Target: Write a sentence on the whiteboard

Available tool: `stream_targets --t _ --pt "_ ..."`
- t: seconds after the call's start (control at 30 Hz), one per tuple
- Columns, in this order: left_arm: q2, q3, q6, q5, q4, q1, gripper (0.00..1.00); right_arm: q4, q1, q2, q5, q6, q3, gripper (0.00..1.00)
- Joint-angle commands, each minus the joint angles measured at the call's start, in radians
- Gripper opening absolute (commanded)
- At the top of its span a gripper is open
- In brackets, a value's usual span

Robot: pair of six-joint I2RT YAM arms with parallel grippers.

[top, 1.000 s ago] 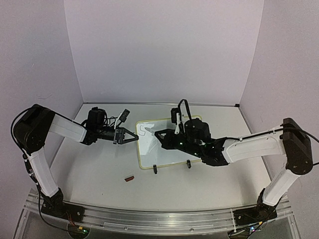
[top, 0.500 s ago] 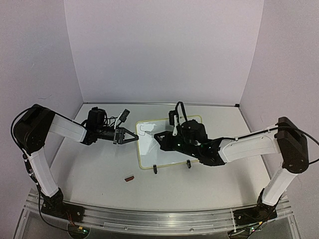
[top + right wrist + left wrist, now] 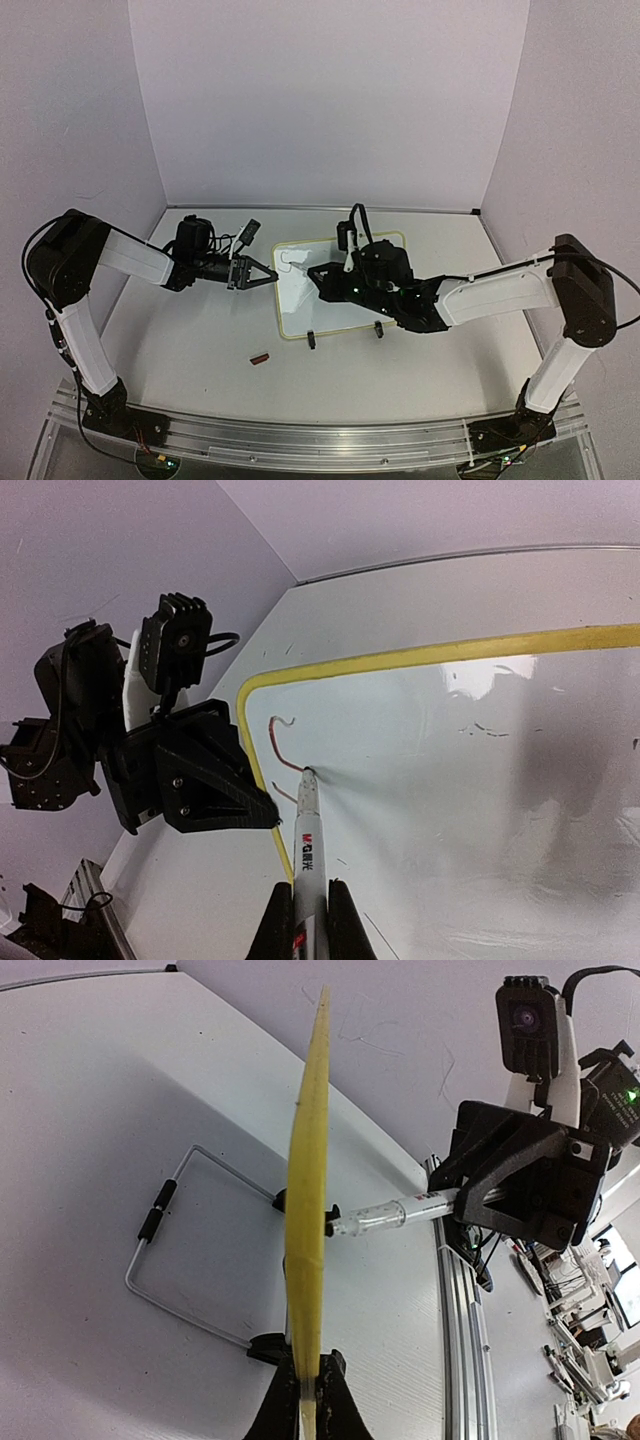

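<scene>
Lettering on the whiteboard is limited to one hooked reddish stroke and a short one just below it, located near the far left corner of the board; no word can be read. The tip of the marker is set against the board surface at the lower end of the hooked stroke. The marker barrel is clamped between the closed fingers of the right gripper, which is extended over the board from the right. The whiteboard is positioned at the centre of the table, between the two arms. Its pale-yellow frame is pinched at the left edge by the left gripper, with one finger closed on each face. A wire stand is seen on the table behind the board. A small dark-red piece is located on the table near the board's near left corner, apart from it; its identity cannot be determined.
</scene>
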Motion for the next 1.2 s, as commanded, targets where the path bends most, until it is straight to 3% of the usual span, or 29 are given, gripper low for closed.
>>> stream_targets --t 0.0,0.33,0.77,1.17 --pt "-0.023 -0.008 0.031 0.002 -0.014 -0.007 0.00 -0.005 -0.006 -0.037 0.082 -0.008 -0.008 0.00" --pt "-0.020 -0.007 0.031 0.002 -0.015 -0.008 0.00 -0.014 -0.005 -0.073 0.102 -0.009 -0.036 0.00" --pt "-0.025 -0.009 0.033 -0.001 -0.017 -0.007 0.00 0.003 -0.006 -0.136 0.014 -0.019 -0.040 0.00" --pt "-0.027 -0.010 0.035 -0.005 -0.020 -0.007 0.00 0.003 -0.020 -0.087 -0.021 -0.027 0.005 0.00"
